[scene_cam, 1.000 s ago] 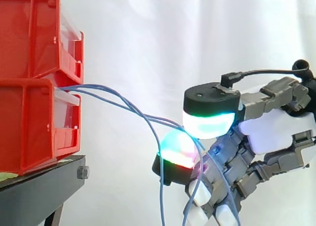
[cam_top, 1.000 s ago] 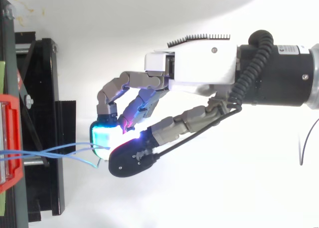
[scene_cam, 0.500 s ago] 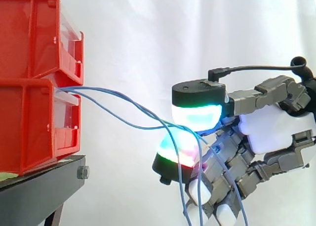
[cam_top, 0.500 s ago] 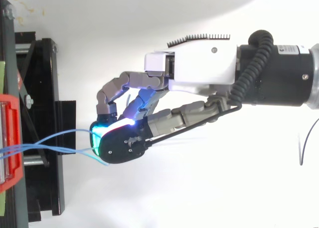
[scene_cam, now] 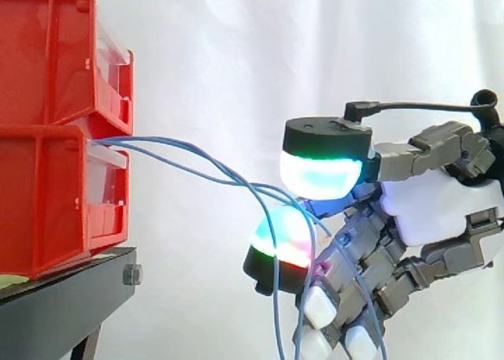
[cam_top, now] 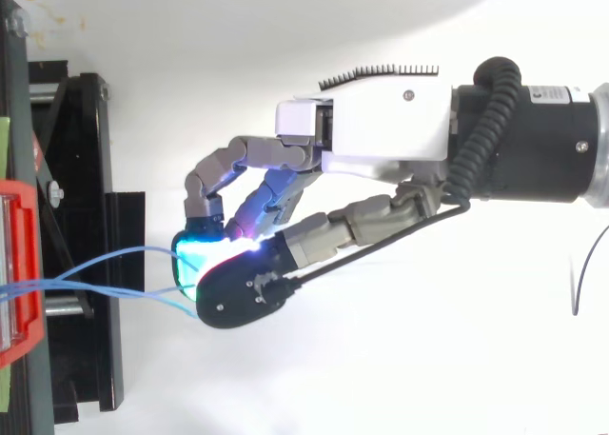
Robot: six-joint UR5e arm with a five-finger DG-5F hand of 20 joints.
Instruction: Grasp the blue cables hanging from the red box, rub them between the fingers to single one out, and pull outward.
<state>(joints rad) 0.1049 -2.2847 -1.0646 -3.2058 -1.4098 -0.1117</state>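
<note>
Hand (scene_cam: 441,206) pinching blue cables (scene_cam: 236,183) right of red box (scene_cam: 47,194) | rub gently, shed extra strands | keep one, then pull away

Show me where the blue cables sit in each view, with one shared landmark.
Side view: blue cables arc from the lower red bin, left, into the robot hand, centre.
Top view: lower left, from the red bin to the robot hand.
Landmark: the red bin.
</note>
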